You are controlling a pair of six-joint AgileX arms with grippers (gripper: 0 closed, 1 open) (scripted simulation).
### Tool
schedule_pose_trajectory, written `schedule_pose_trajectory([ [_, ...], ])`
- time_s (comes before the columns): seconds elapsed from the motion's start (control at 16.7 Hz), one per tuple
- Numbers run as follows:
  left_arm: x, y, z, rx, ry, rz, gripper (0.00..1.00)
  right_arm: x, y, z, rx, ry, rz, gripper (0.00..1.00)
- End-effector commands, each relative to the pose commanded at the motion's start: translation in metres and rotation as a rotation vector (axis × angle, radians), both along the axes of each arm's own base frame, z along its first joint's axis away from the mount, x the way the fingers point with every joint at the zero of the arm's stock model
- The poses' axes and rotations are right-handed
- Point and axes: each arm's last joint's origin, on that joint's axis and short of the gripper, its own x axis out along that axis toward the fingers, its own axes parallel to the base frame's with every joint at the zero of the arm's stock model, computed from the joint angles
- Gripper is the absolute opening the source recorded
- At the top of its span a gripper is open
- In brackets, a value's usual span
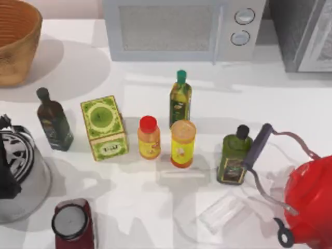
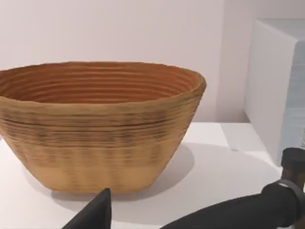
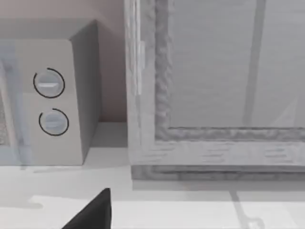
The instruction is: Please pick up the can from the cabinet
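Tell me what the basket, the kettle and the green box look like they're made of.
Basket: woven fibre, probably wicker or coiled straw, matte; ridged tan coils ring its wall and inside.
Kettle: likely enamelled or painted metal, glossy red body, with a thin wire-like bail and a dark purple grip that could be plastic.
Green box: seems printed cardboard or tin, flat faces with sharp edges; which one is uncertain.

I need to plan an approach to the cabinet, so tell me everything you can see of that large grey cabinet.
The large grey box cabinet stands at the table's far right corner, just right of the white microwave with two round knobs, with a narrow gap between them. In the right wrist view its pale framed door panel faces the camera, the frame rough and speckled grey, the pane flat and light. The top view shows a dark speckled surface beside the pale panel. No can is visible.
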Motion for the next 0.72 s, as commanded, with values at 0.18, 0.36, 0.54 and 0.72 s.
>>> schedule_pose_trajectory([
  [0.18,0.000,0.000,0.000,0.000,0.000,0.000,1.00,0.000,0.000,0.003,0.000,-0.002,-0.001,1.00],
  [0.36,0.000,0.000,0.000,0.000,0.000,0.000,1.00,-0.001,0.001,0.028,0.000,-0.003,-0.007,1.00],
  [0.54,0.000,0.000,0.000,0.000,0.000,0.000,1.00,0.003,0.002,0.074,0.000,0.002,-0.011,1.00],
  [0.72,0.000,0.000,0.000,0.000,0.000,0.000,1.00,0.014,0.006,0.133,-0.001,0.013,-0.010,1.00],
])
